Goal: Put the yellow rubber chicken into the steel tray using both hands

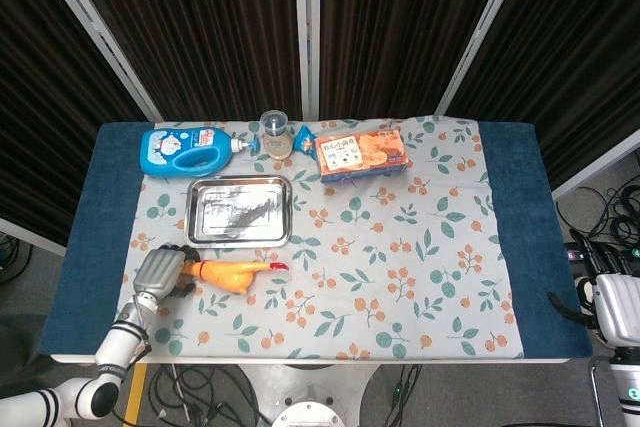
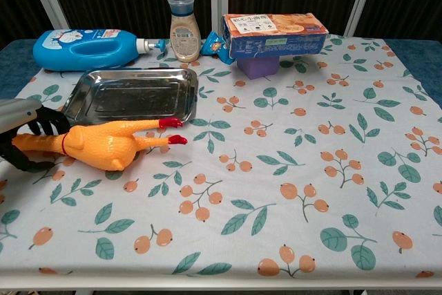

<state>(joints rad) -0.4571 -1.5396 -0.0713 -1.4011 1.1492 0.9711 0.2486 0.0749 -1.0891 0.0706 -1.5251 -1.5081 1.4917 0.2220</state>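
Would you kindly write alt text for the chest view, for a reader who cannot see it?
The robot's left hand closes its dark fingers around the neck end of a yellow rubber chicken lying on a floral tablecloth, just in front of an empty steel tray. Behind stand a blue detergent bottle, a small sauce bottle and a biscuit box.
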